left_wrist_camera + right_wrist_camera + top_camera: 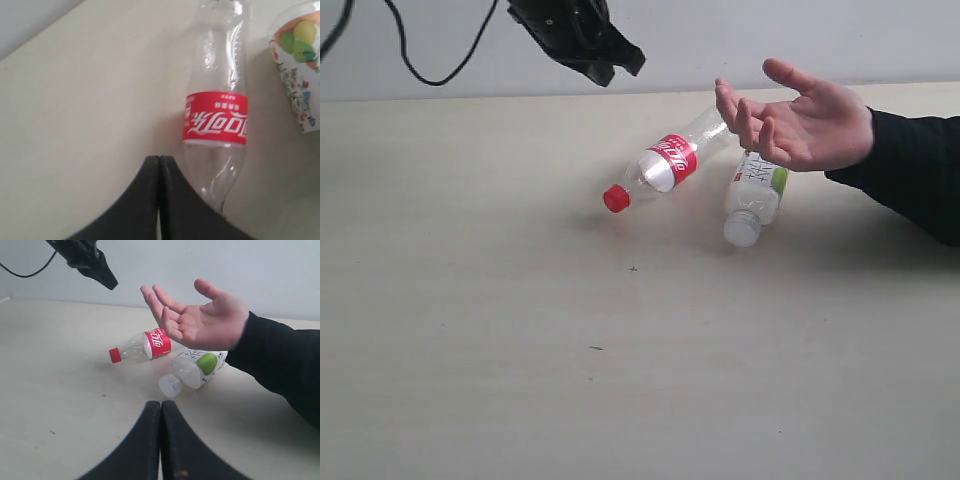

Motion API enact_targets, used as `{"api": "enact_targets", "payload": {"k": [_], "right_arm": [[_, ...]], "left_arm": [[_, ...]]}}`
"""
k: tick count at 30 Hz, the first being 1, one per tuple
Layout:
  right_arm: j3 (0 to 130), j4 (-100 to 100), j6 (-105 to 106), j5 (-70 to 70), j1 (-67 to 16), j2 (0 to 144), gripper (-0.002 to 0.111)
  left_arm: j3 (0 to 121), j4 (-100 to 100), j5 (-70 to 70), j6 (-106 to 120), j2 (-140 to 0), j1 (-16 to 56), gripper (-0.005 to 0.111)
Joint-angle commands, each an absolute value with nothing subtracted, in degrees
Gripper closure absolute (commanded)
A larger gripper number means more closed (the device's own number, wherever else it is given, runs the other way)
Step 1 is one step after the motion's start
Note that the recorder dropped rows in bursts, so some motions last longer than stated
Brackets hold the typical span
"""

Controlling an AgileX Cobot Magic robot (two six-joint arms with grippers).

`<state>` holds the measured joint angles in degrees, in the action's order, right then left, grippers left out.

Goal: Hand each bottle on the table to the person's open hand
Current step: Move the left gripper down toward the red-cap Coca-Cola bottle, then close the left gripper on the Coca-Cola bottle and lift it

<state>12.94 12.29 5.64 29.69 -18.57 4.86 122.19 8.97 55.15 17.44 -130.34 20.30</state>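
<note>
Two bottles lie on their sides on the table [470,300]. One is a clear bottle [665,165] [217,100] [145,346] with a red cap and red label. The other is a whitish bottle [755,195] [192,369] [297,65] with a green-white label. The person's open hand [800,120] [205,320] hovers palm up just above both of them. My left gripper [620,68] [159,159] [107,282] hangs shut and empty above the table behind the clear bottle. My right gripper [161,403] is shut and empty, in front of the whitish bottle's cap. It is outside the exterior view.
A black-sleeved forearm [920,170] reaches in from the right edge, low over the table. A black cable [420,70] hangs against the wall at the back left. Bare tabletop spreads to the left and toward the front.
</note>
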Motion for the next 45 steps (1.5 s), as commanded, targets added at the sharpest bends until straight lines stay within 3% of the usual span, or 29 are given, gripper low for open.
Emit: {"api": "enact_targets", "payload": {"k": [1, 8, 11, 45], "right_arm": [[12.8, 12.0, 5.6, 29.2, -18.6, 4.6, 0.108], [12.8, 12.0, 5.8, 29.2, -18.6, 4.6, 0.108], [12.8, 12.0, 5.8, 29.2, -18.6, 4.6, 0.108], [12.8, 12.0, 5.8, 29.2, -18.6, 4.6, 0.108]], "left_arm": [[129.6, 13.9, 55.1, 22.8, -136.1, 22.7, 0.102], [131.9, 13.5, 50.8, 25.1, -141.1, 25.2, 0.055], [131.9, 12.3, 50.2, 25.5, -142.4, 25.6, 0.046], [131.9, 9.2, 46.1, 28.6, -149.6, 26.5, 0.046]]}}
